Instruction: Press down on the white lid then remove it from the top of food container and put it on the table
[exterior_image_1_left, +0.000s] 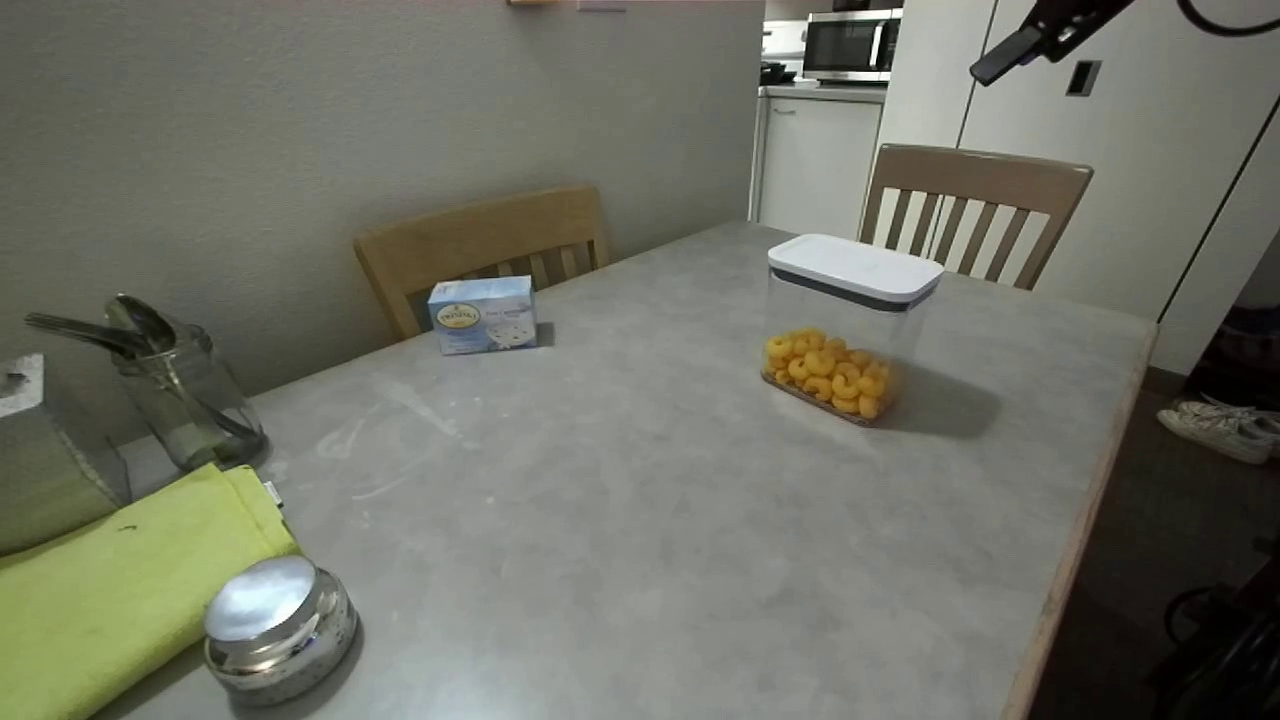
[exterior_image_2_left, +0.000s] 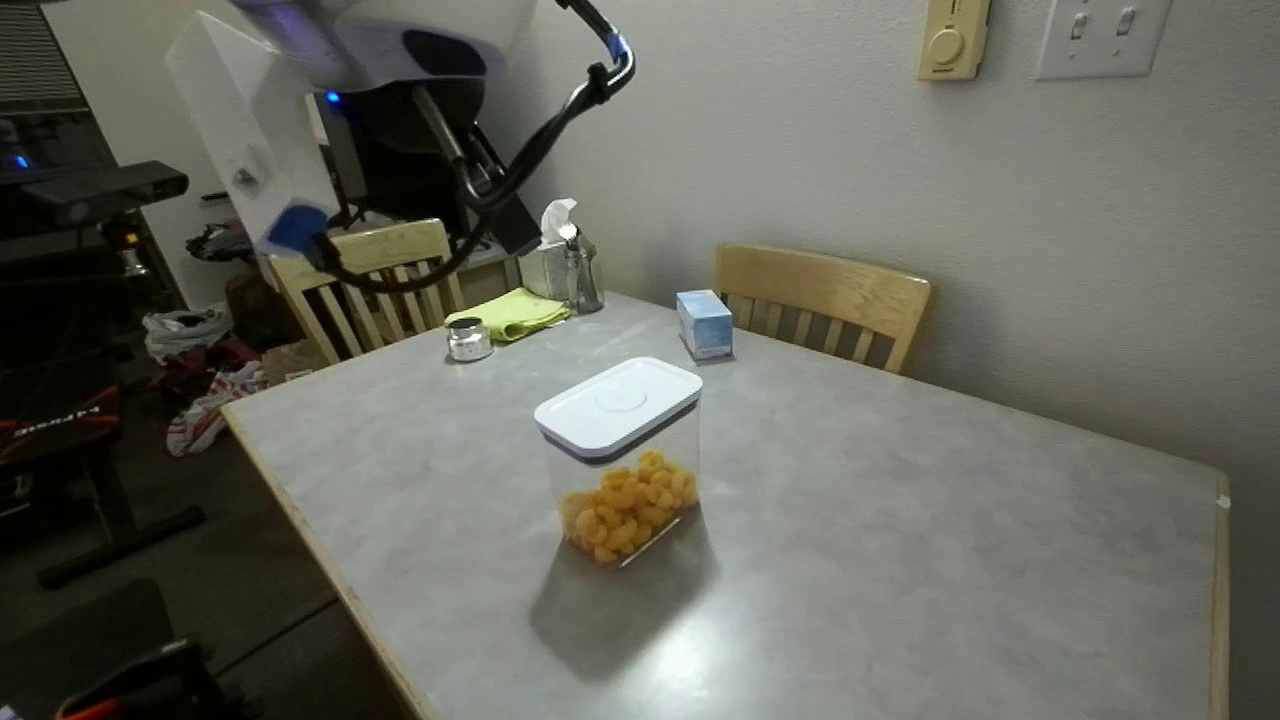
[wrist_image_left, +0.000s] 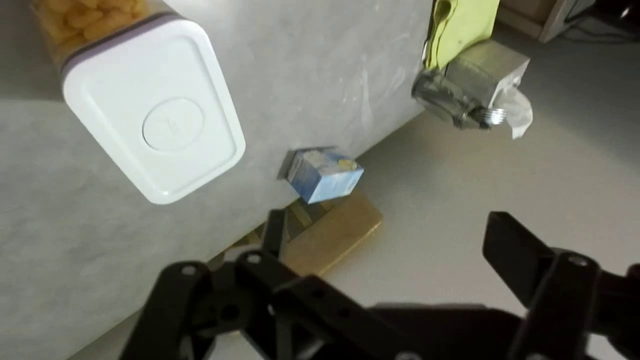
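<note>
Both jaws stand wide; pressing the white lid (exterior_image_2_left: 618, 406) off-centre, we could tip the food container (exterior_image_2_left: 630, 497).

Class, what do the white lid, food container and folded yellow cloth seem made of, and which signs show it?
White lid: probably plastic, smooth, low sheen; evenly white with rounded, moulded corners.
Food container: clear and smooth, plastic or perhaps glass; the yellow pieces show through.
Yellow cloth: matte fabric, fibre unclear; soft rounded fold, no shine.
</note>
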